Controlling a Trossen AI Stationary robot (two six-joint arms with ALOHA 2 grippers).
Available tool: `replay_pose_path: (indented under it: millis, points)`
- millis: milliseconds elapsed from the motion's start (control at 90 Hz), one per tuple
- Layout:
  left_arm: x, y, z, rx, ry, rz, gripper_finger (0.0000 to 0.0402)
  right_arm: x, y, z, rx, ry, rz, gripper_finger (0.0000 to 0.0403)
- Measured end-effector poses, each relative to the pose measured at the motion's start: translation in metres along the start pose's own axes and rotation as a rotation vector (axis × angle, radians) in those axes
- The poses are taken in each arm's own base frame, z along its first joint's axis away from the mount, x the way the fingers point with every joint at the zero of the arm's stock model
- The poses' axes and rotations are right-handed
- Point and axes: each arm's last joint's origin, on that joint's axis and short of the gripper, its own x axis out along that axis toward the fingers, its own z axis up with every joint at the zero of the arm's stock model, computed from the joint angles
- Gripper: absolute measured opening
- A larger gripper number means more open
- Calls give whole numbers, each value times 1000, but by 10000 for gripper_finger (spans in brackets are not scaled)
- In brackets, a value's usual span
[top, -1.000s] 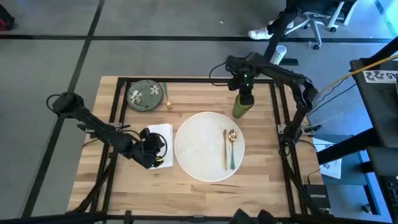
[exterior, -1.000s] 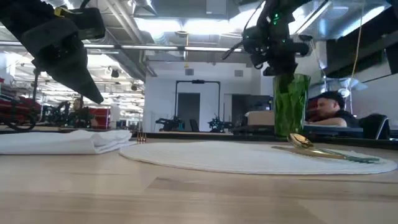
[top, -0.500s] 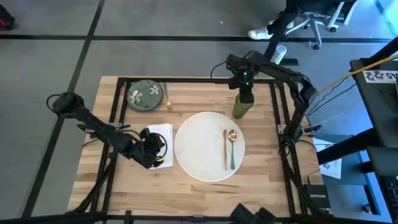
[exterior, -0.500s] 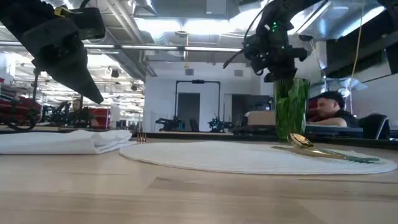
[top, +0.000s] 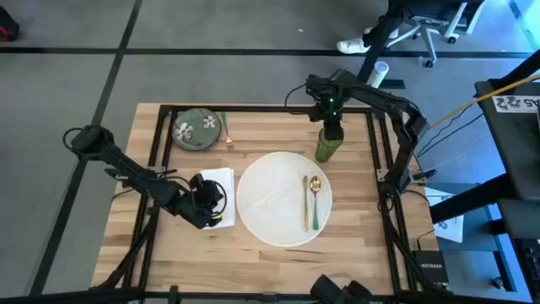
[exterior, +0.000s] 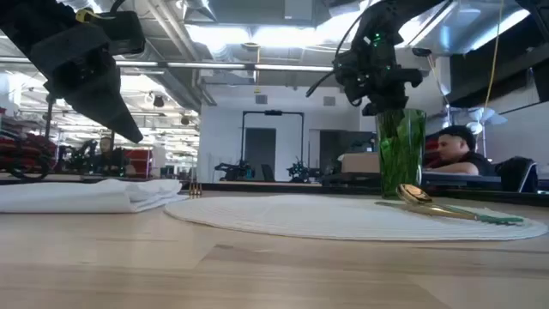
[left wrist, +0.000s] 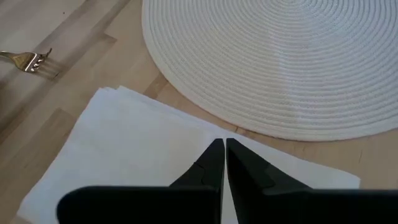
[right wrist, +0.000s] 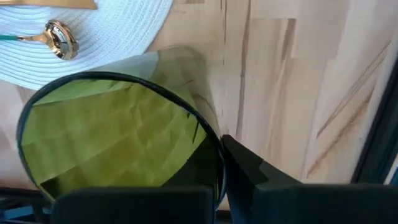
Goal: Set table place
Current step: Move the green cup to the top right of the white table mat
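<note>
My right gripper (top: 332,131) hangs over the green tumbler (top: 326,145), which stands upright on the table (top: 261,257) just past the far right edge of the large white placemat (top: 283,198). In my right wrist view one dark finger (right wrist: 249,165) lies against the outside of the tumbler's rim, and the tumbler (right wrist: 118,127) fills most of that picture; the other finger is inside the glass, so my gripper straddles the rim. From the low view the right gripper (exterior: 377,73) sits at the top of the tumbler (exterior: 401,146).

My left gripper (top: 209,203) hovers above the white napkin (top: 221,187), which lies flat just to the left of the placemat. Its two fingers (left wrist: 211,165) are pressed together, tips nearly touching, pointing down at the napkin (left wrist: 124,149) and holding nothing.

On the right half of the placemat lie a gold spoon with a green handle (top: 314,198) and a second slim gold piece (top: 305,203) beside it, side by side. Well beyond the placemat's far left edge sits the small green flowered dish (top: 195,130), with a gold fork (top: 226,128) lying just to its right on the wood. A person (exterior: 459,146) is seated in the room behind the table.
</note>
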Motion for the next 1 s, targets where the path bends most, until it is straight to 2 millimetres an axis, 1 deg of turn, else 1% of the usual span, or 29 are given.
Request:
replay_pose_path:
  millis: [189, 544, 1000]
  points:
    - [0, 0, 0, 0, 0, 0, 0, 1, -1, 1, -2, 1, 3, 2]
    - [0, 0, 0, -6, 0, 0, 0, 4, -2, 2, 0, 3, 2, 38]
    - [0, 0, 0, 2, 0, 0, 0, 4, 0, 0, 5, 22, 18, 67]
